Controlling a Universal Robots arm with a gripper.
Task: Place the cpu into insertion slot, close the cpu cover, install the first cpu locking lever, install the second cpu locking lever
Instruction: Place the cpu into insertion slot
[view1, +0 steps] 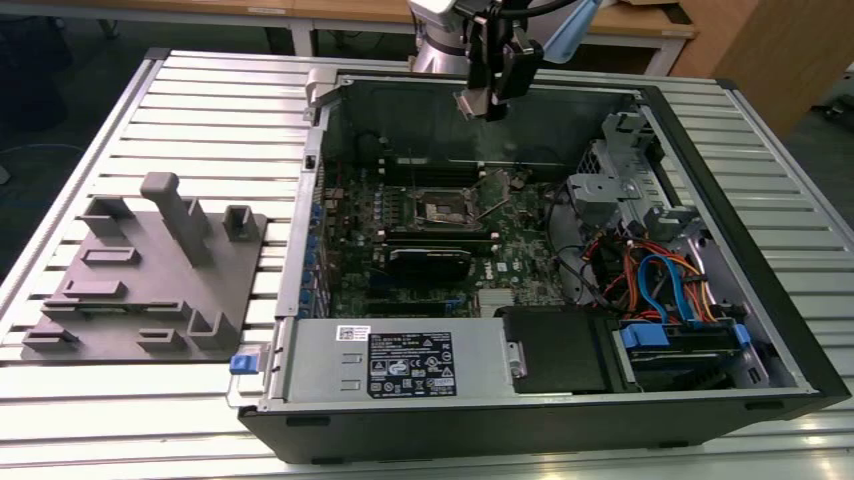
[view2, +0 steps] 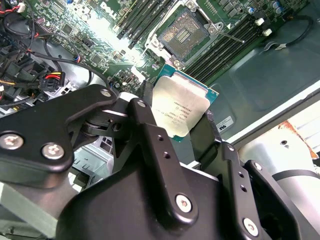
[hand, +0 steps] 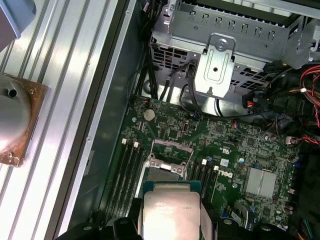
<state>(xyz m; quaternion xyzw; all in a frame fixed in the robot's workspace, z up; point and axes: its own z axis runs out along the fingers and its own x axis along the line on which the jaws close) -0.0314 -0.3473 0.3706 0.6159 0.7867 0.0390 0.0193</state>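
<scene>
**Chip in hand, nothing seated yet**

At the exterior view's left, a grey fixture tray (view1: 147, 270) lies on the slatted surface (view1: 200, 110), well apart from my end effector (view1: 482, 101) and off to its side. Next comes the open computer case (view1: 310, 330). I hang above its far wall, over the motherboard.

My end effector is clamped on the cpu (view1: 475, 104). In the second wrist view its silver-grey top (view2: 182, 112) sits flat between my black fingers (view2: 150, 127), one against each opposite edge. The first wrist view shows the same chip (hand: 172, 212) held level at my tip.

The insertion slot (view1: 445, 207) lies below me and a little forward, apart from the chip with clear air between. In the second wrist view it (view2: 185, 34) is bare, its dark centre exposed. The cpu cover (hand: 171, 148) looks swung back on the far side of the slot, though I cannot be sure of its angle. A thin lever rod (view2: 234, 36) appears to stand free just beside the slot.

Further right of me are the metal drive cage (view1: 617, 190) and a tangle of coloured cables (view1: 661, 285).

I judge I am early in the first step: the chip is picked up and carried over the board, but it is not placed. The cover and both levers remain undone.
</scene>
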